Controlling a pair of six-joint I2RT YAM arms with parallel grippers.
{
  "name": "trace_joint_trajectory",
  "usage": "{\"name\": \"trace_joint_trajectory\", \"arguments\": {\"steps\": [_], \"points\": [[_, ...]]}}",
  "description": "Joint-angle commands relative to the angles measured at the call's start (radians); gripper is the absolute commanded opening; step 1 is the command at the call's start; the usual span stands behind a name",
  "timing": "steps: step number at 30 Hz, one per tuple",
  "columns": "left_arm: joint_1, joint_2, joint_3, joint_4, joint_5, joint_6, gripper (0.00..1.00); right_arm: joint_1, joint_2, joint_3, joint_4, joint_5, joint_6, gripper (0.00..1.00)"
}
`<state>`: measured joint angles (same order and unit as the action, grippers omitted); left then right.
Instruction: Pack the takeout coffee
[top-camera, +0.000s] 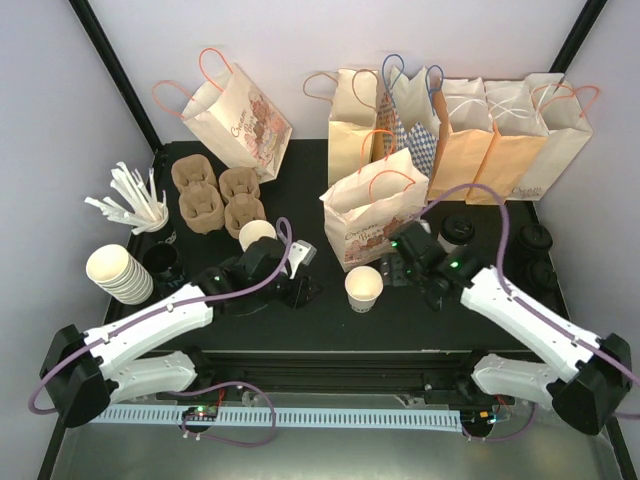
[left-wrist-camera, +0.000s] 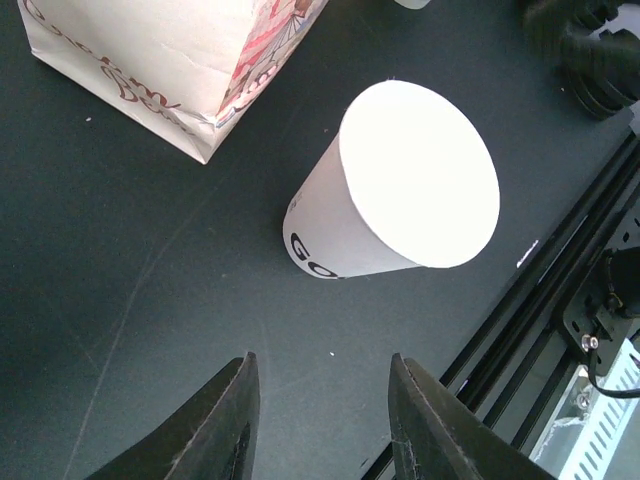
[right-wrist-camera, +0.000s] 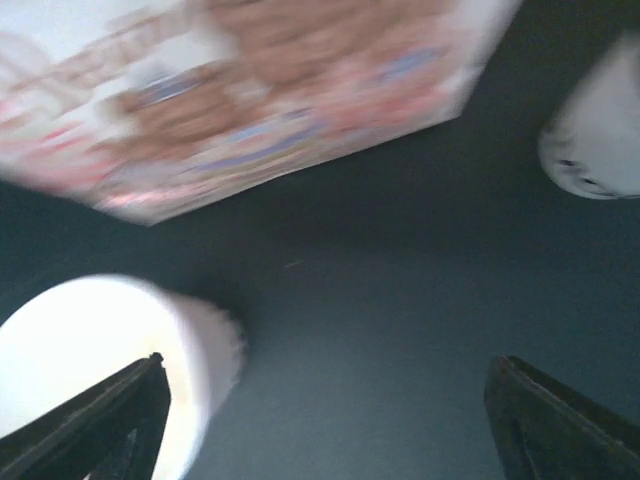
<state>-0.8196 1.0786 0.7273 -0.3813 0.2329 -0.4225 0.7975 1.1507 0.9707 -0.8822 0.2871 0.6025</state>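
Note:
A takeout coffee (top-camera: 458, 232), a short white cup under a black lid, stands behind my right arm near the tan bags. A lidless white cup (top-camera: 363, 288) (left-wrist-camera: 400, 190) stands mid-table between both grippers. My left gripper (top-camera: 312, 292) (left-wrist-camera: 322, 420) points at it from the left, a short way off, open, with only table between its fingers. My right gripper (top-camera: 393, 268) (right-wrist-camera: 325, 420) hovers just right of the same cup (right-wrist-camera: 90, 370), jaws wide open; the cup's rim shows beside its left finger (right-wrist-camera: 110, 420). The right wrist view is blurred.
A printed paper bag (top-camera: 372, 215) (left-wrist-camera: 150, 60) (right-wrist-camera: 250, 90) stands just behind the lidless cup. More bags (top-camera: 470, 125) line the back. A cardboard cup carrier (top-camera: 215, 195), another lidless cup (top-camera: 257, 235), stacked cups (top-camera: 118, 272), stir sticks (top-camera: 135, 200) and loose black lids (top-camera: 535, 255) are around.

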Motion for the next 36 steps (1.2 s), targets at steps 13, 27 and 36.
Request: {"name": "trace_joint_trajectory", "arguments": {"steps": [13,27,36], "points": [[-0.003,-0.065,-0.002,-0.056,0.003,0.044,0.41,-1.110,-0.191,-0.058,-0.196,-0.056,0.086,1.00],[-0.001,-0.065,-0.014,-0.075,0.007,0.060,0.41,-1.326,-0.144,-0.158,-0.066,-0.071,0.169,0.92],[-0.001,-0.021,-0.016,-0.056,0.021,0.070,0.41,-1.328,-0.061,-0.179,-0.003,-0.008,0.217,0.87]]}}
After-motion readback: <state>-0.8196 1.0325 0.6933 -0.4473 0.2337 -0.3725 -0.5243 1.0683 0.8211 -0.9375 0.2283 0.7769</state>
